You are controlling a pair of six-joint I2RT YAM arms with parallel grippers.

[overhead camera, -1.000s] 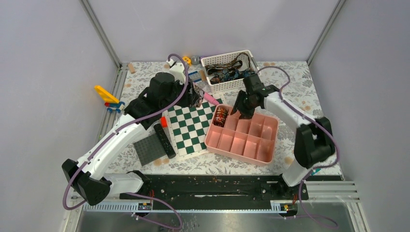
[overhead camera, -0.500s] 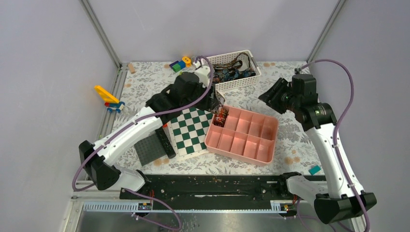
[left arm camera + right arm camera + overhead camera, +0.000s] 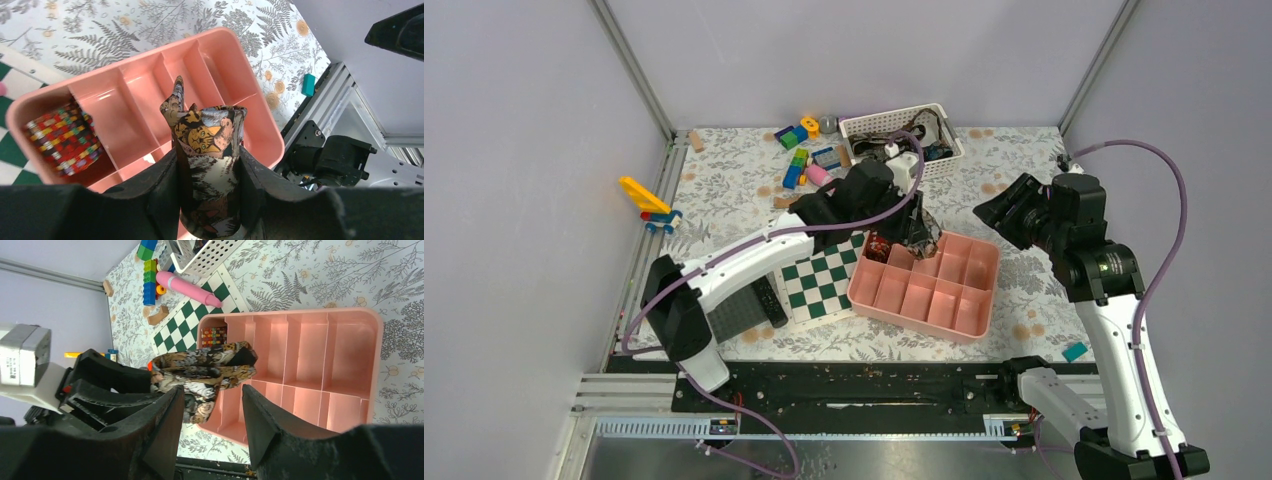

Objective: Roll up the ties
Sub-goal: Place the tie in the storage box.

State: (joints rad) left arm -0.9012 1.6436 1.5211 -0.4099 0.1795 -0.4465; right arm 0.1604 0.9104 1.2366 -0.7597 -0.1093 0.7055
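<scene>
Left gripper [image 3: 207, 165] is clamped at a middling width on a rolled tie [image 3: 202, 132], a coil of brown, tan and blue fabric that stands up between the two fingers with one loose pointed end sticking out on top. It hangs over the pink tray [image 3: 969, 268], above the far row of compartments towards the tray's left end; which compartment lies under it I cannot tell from these angles. A second coil [image 3: 62, 139], red with many small colours, sits in the tray's far left corner compartment, just beside the held tie and apart from it.

Right gripper [image 3: 211, 405] is raised off the tray's right side, well apart from it, jaws parted with nothing between them.

A chessboard [image 3: 819, 270] lies against the tray's left wall. Behind the tray stands a white basket [image 3: 894, 125] with dark patterned fabric in it, probably more ties, though it is too small to be sure.
</scene>
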